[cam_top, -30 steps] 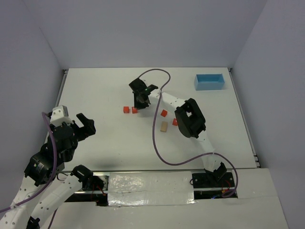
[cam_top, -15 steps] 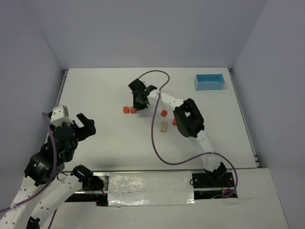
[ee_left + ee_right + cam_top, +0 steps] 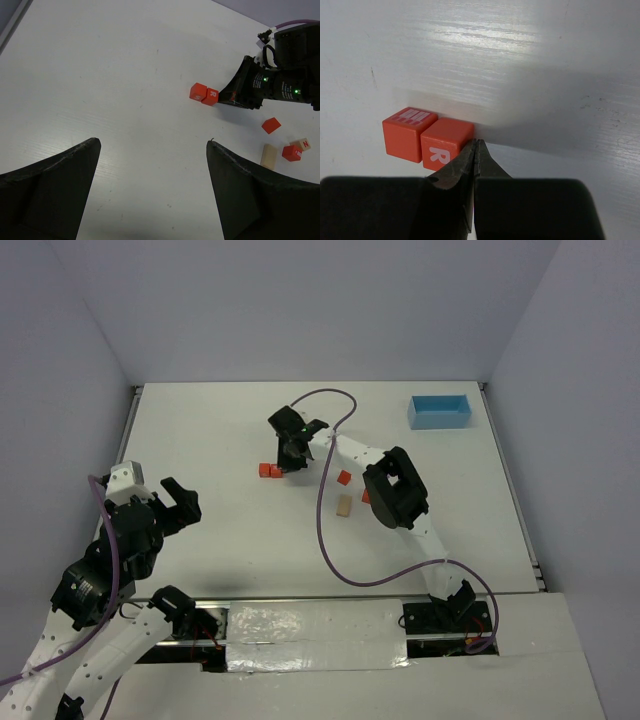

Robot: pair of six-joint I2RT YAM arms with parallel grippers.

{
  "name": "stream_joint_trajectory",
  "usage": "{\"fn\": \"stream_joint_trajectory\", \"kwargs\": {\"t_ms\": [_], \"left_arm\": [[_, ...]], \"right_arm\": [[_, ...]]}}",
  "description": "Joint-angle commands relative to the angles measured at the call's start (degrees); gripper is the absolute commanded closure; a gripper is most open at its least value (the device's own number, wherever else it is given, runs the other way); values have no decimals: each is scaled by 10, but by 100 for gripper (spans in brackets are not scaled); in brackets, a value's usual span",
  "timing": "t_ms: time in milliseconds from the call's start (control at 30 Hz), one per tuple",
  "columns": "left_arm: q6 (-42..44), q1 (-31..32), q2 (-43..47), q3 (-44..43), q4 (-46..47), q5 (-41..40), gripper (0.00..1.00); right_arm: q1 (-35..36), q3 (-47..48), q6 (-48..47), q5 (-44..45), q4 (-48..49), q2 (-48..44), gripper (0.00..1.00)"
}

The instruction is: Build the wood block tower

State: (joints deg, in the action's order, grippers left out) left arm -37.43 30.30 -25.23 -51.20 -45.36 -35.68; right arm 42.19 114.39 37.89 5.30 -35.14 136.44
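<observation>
The wood blocks for the tower all lie singly on the table [image 3: 200, 430], one layer deep. Closest to my work are two red-orange cubes sitting side by side and touching. The R cube [image 3: 445, 142] has a white letter R on the face turned toward my right wrist camera. Its neighbour, the marked cube [image 3: 407, 132], carries white markings on top that I cannot read. Both have crisp edges and a matte painted surface. From above, the pair sits a little left of the table's middle.

My right gripper [image 3: 475, 145] is clenched, its two fingers pressed together with nothing between them. Their pointed tips rest against the near right corner of the R cube.

To the right of the pair, apart from it, lie the other pieces. They are a lone red cube [image 3: 271, 125], a pale tan oblong block [image 3: 269, 156], another red cube [image 3: 291, 153], and a small tan cube [image 3: 301, 145] with a red N, just beside that red one. My right forearm hangs over this group in the top view.

My left gripper [image 3: 178, 502] is spread wide and holds nothing, hovering near the left edge of the table, well apart from every block.

A light blue tray [image 3: 440, 411] stands at the far right corner. A purple cable [image 3: 325, 520] loops along my right arm.
</observation>
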Motion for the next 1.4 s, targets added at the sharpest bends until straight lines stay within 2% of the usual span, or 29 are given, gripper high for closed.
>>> {"fn": "stream_joint_trajectory", "kwargs": {"t_ms": [0,467,567,700,800,833,900,933,1033,1133,1267,1367], "left_arm": [[16,-2,9,3,23,1,0],[17,-2,7,4,23,1,0],[17,-2,6,4,25,3,0],[17,-2,3,4,24,3,1],[21,-2,1,4,27,8,0],[22,-2,0,4,28,10,0],[24,-2,-5,5,29,13,0],[24,-2,-8,4,29,13,0],[28,-3,-17,6,37,24,1],[38,-3,-36,8,41,40,0],[44,-2,-68,7,46,53,1],[47,-3,-77,8,48,63,1]], "right_arm": [[6,22,15,2,8,-1,100],[6,21,24,10,6,-6,100],[5,-1,26,13,16,-21,100],[5,-51,35,38,34,-84,98],[7,-87,30,73,27,-152,85],[6,-91,31,106,16,-168,73],[2,-120,37,135,-11,-218,57],[-2,-136,40,154,-15,-234,46],[-18,-204,52,172,-20,-291,39],[-34,-264,55,188,-32,-340,36],[-72,-378,38,161,-7,-412,37],[-97,-439,-36,100,30,-438,42]]}}
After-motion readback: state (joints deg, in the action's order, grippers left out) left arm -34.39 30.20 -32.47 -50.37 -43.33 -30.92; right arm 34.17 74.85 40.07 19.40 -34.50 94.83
